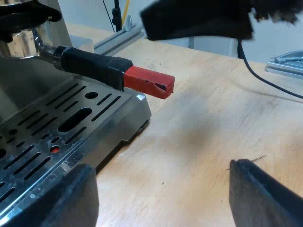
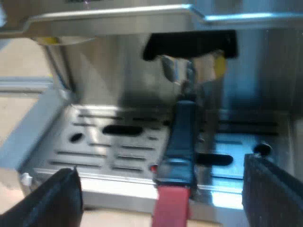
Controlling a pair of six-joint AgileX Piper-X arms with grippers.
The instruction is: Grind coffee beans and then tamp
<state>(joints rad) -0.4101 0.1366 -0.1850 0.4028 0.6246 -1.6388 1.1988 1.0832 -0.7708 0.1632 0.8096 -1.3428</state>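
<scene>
My right hand (image 2: 161, 196), spread, faces the dark, red-tipped handle (image 2: 182, 137) of the metal holder (image 1: 21, 45) seated in the steel espresso machine's (image 2: 109, 61) front. My left hand (image 1: 161, 189), spread too, hovers over the pale wooden surface (image 1: 213, 123). Next, I judge: close squarely on the handle.

Light wooden table (image 1: 213, 118), grey aluminium rail (image 1: 120, 35) along its edge, black stand pole (image 1: 115, 14) behind.

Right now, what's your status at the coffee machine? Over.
Status: left tool open, at tray edge; right tool open, facing red end of holder. Holder locked in machine, ungripped. Nothing between.
</scene>
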